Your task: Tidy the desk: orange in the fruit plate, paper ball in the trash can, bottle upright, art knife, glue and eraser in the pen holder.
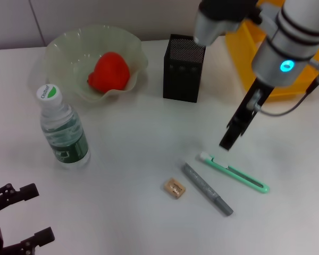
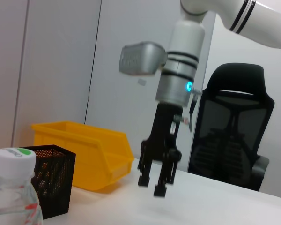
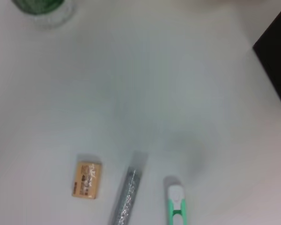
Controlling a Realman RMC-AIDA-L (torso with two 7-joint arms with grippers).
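My right gripper hangs open and empty above the table, just behind the green art knife; it also shows in the left wrist view. The grey glue stick and the tan eraser lie next to the knife. All three show in the right wrist view: eraser, glue stick, knife. The orange sits in the translucent fruit plate. The bottle stands upright. The black mesh pen holder stands at the back. No paper ball is in view.
A yellow bin stands at the back right, behind the right arm. My left gripper is parked open at the front left corner. A black office chair stands beyond the table.
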